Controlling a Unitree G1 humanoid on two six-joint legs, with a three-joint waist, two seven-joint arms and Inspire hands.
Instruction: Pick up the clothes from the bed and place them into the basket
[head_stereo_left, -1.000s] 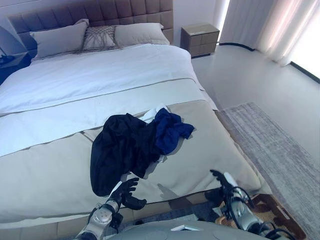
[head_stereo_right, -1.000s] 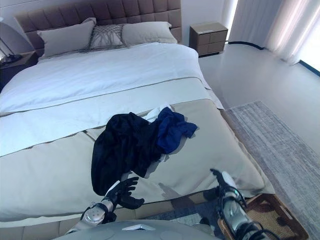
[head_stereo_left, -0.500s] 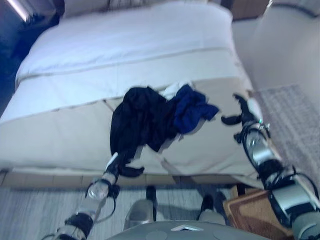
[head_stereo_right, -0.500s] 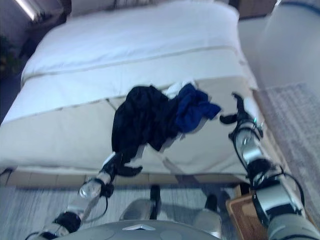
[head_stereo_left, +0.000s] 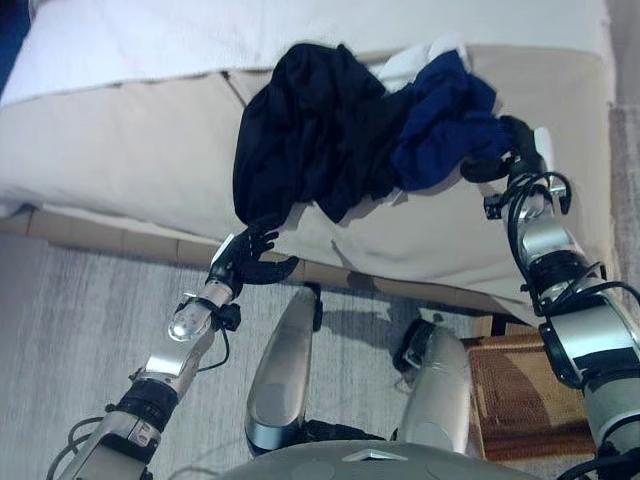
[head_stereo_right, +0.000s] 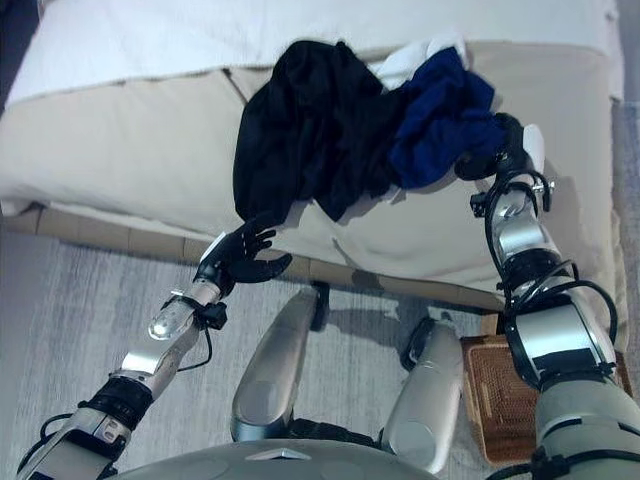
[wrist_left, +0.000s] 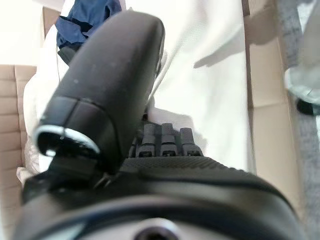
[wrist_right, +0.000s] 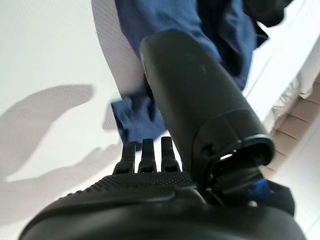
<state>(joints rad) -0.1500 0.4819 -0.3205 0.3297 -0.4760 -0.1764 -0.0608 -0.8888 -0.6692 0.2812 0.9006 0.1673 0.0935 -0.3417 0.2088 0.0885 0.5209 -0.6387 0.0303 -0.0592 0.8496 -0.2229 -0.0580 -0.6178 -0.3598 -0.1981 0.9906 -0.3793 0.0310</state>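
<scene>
Reaching both arms toward clothes on bed (head_stereo_left: 120, 150): you have left hand (head_stereo_left: 247, 262) at near edge, just below hem of black garment (head_stereo_left: 310, 130), fingers spread and relaxed, gripping nothing. Right hand (head_stereo_left: 508, 152) sits against right edge of blue garment (head_stereo_left: 440, 120), thumb out, fingers loosely extended; no grasp visible. White cloth (head_stereo_left: 412, 62) peeks out on pile's far side. Basket (head_stereo_left: 520, 390) waits on floor near right, beside bed, handy for drop. Pile untouched, likely right-hand grasp next.
</scene>
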